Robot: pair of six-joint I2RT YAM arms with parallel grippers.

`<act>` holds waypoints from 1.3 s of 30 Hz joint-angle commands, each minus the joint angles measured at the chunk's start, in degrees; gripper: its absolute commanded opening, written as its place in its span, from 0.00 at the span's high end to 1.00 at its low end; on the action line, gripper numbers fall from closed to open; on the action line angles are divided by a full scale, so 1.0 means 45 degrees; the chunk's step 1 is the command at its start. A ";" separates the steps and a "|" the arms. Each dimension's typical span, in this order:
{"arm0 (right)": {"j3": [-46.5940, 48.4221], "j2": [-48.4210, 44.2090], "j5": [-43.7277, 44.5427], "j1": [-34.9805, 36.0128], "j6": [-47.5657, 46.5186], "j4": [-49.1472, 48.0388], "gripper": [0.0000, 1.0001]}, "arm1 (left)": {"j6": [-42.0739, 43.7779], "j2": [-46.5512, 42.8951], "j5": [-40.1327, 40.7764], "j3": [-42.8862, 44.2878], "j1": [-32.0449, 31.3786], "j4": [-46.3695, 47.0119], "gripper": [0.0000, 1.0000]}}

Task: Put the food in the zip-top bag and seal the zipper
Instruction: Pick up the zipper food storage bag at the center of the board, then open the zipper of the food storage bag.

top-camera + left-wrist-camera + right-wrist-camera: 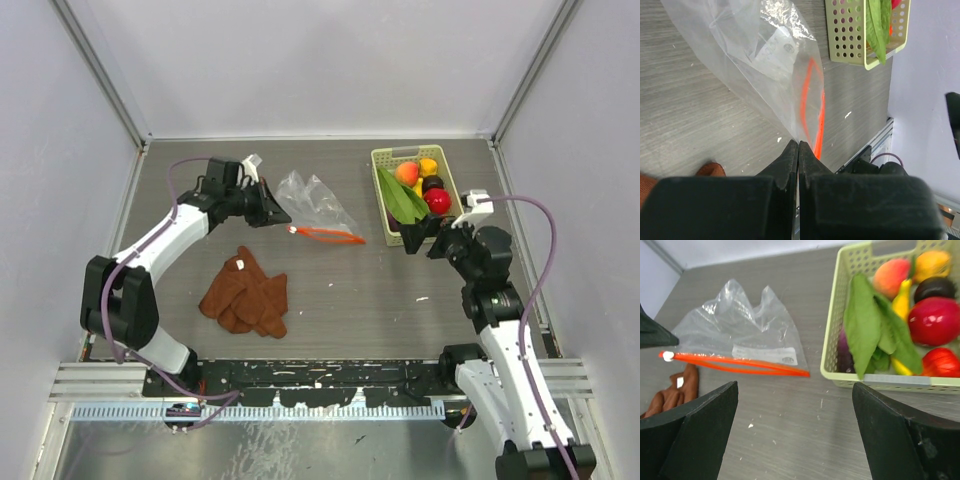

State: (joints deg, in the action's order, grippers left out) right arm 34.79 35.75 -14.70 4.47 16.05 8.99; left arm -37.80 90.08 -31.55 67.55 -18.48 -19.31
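1. left gripper (798,145): jaws pressed together at the corner of the zip-top bag. The plastic runs right into the tips, so it looks pinched.
2. cloth (245,295): lies crumpled at 7 o'clock of the bag, apart from it. It is not part of your job.
3. zip-top bag (312,200): hangs from the left gripper with nothing inside, its mouth facing 6 o'clock.
4. zipper (735,362): its 2 strips bow slightly apart, so the mouth is only a slit. The white tab (667,356) sits at the left gripper's end.
5. basket (380,160): stands at 3 o'clock of the bag and holds all the food: leaves (865,325), peach (891,277), banana (901,295) and apple (934,320), among others.
6. right gripper (794,390): jaws wide apart and holding nothing, at 6 o'clock of the basket.

Step in hand: the bag is steadied and nothing is loaded yet. Your next move is likely to reach to 12 o'clock, take 1 piece, carry it to 9 o'clock, and widen that slit first.
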 commanded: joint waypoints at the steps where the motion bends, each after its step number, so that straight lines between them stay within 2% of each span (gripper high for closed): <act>1: 0.0227 0.0938 -0.1897 0.0275 0.0137 -0.1562 0.00 | -0.0074 -0.0984 0.0154 0.0056 -0.0180 -0.0407 1.00; 4: 0.0501 0.1751 -0.3087 0.0628 0.0048 -0.1865 0.00 | 0.0084 -0.1162 0.0245 0.0158 -0.0264 -0.0820 1.00; 6: 0.0570 0.2114 -0.2974 0.1152 -0.0038 -0.2212 0.00 | 0.0210 -0.1282 0.0327 0.0290 -0.0366 -0.1116 1.00; 15: 0.1657 0.3966 0.2183 0.6327 -0.2856 -0.1878 0.00 | 0.1204 -0.1434 0.0360 0.1325 -0.0659 -0.2765 1.00; 19: 0.1293 0.4516 0.3786 0.7710 -0.3553 -0.2751 0.01 | 0.1597 -0.1487 0.0335 0.1688 -0.0670 -0.3359 1.00; 24: 0.0895 0.5144 0.5062 0.8829 -0.4198 -0.3546 0.12 | 0.1868 -0.1441 0.0215 0.2165 -0.0679 -0.3918 1.00; 31: -0.0112 0.6192 0.6636 1.0022 -0.4495 -0.5698 0.24 | 0.1895 -0.1510 0.0103 0.2340 -0.0678 -0.4127 1.00; 39: -0.0717 0.7875 0.7608 1.0450 -0.4738 -0.8264 0.35 | 0.1865 -0.1510 0.0009 0.2595 -0.0925 -0.4451 1.00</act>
State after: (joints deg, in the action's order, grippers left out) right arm 31.40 68.27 15.35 51.07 -3.81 -17.21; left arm -30.35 85.86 -29.89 76.18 -21.82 -38.70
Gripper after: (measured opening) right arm 0.678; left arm 0.004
